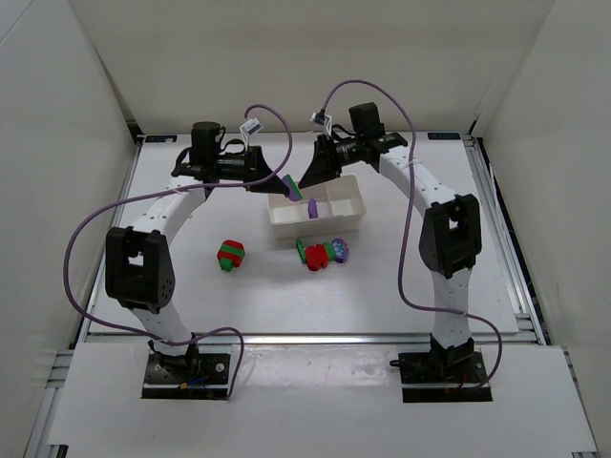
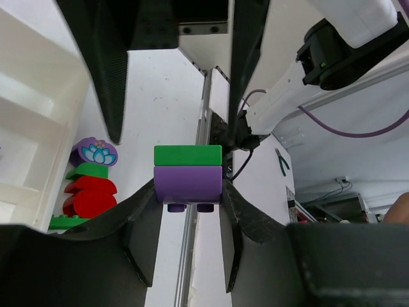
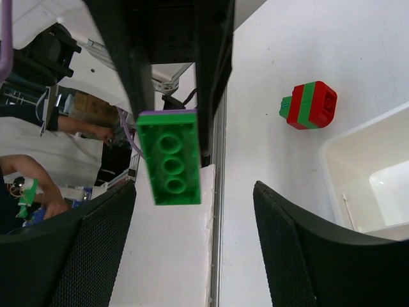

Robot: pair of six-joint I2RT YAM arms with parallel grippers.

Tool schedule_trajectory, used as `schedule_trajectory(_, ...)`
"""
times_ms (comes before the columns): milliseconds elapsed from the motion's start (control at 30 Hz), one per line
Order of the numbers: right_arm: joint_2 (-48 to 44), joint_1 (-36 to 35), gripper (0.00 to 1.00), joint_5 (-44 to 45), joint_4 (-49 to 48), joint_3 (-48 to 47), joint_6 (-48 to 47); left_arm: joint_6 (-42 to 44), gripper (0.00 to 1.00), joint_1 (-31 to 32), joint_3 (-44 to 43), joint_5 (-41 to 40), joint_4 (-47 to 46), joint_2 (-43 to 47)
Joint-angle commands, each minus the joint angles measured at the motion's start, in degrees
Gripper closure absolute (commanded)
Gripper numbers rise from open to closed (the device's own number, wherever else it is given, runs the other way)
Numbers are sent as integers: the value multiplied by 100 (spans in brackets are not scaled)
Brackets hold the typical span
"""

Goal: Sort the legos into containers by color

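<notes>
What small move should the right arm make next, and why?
Probably close the right gripper on the green brick, easing in first if needed. The left gripper is shut on the purple brick stuck to it. The right gripper is open and lined up with the green one, so gripping it should let the arms pull the two colours apart for sorting.

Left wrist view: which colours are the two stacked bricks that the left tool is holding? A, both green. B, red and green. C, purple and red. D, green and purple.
D: the left tool is shut on a green-and-purple brick stack, with a green brick sitting on a purple one.
</notes>
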State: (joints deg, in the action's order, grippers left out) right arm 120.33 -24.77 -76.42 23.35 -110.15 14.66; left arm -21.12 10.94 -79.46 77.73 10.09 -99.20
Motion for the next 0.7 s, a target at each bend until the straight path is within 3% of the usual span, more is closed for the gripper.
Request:
schedule_trajectory(0, 16, -27, 23, -31, -217, -235, 46, -199, 90, 127, -201, 277, -366, 445)
schedule_trajectory(433, -54, -168, 32, -241, -358, -297, 160, -243, 90, 189, -105, 225, -472, 375)
schedule_trajectory(667, -194, -159, 31, -338, -182, -104, -41, -181, 90, 189, -43, 295, -499, 375)
